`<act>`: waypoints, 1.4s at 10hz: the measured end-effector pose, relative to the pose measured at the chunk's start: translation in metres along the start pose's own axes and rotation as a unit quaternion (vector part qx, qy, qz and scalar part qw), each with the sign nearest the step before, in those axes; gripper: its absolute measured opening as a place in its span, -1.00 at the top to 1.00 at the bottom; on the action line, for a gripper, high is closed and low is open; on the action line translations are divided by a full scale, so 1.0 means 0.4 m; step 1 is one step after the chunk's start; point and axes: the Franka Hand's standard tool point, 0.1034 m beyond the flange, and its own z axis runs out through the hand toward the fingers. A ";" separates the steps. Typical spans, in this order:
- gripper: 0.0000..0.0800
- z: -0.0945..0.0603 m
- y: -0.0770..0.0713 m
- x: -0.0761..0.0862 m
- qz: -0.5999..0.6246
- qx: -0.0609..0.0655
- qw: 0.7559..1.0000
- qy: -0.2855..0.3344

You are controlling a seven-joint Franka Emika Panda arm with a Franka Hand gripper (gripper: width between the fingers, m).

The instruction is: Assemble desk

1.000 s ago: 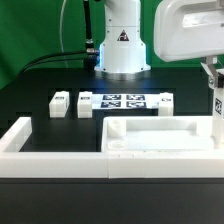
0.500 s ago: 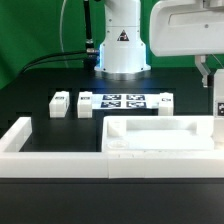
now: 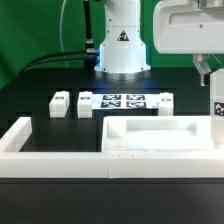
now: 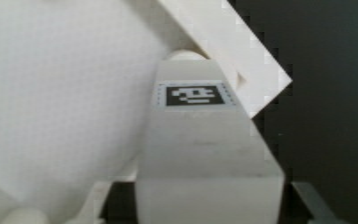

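My gripper (image 3: 212,78) is at the exterior view's right edge, shut on a white square leg post (image 3: 216,108) with a black-white tag, held upright. The post stands in the corner at the right end of the white rimmed tabletop (image 3: 160,138), which lies flat on the black table. In the wrist view the post (image 4: 197,130) fills the middle, tag facing the camera, gripped between my dark fingers (image 4: 112,205) at its sides, with the tabletop (image 4: 60,90) beyond it. Two more leg posts (image 3: 58,103) (image 3: 85,103) lie flat left of the marker board.
The marker board (image 3: 123,101) lies in front of the robot base (image 3: 122,45). Another small white piece (image 3: 163,101) sits at its right end. A long low white border wall (image 3: 50,150) runs along the front and left.
My gripper has shifted slightly sideways over the tabletop's right end. Nothing else has moved.
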 end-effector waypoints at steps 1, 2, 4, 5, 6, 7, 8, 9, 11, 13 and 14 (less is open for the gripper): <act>0.28 0.000 0.002 0.000 0.042 0.000 0.999 -0.001; 0.28 0.000 0.011 -0.006 0.128 0.011 0.992 -0.002; 0.28 0.001 0.019 -0.015 0.247 0.025 0.969 -0.012; 0.28 0.001 0.018 -0.017 0.284 0.026 0.958 -0.017; 0.28 0.001 0.016 -0.023 0.350 0.029 0.936 -0.028; 0.28 0.001 0.013 -0.026 0.387 0.030 0.921 -0.033; 0.28 0.000 0.014 -0.026 0.386 0.027 0.921 -0.035; 0.26 0.001 0.013 -0.027 0.384 0.028 0.922 -0.035; -0.20 0.008 0.012 -0.029 0.325 0.019 0.945 -0.035; -0.52 0.011 0.006 -0.033 0.262 0.017 0.964 -0.036; -0.61 0.011 0.007 -0.032 0.219 0.019 0.975 -0.035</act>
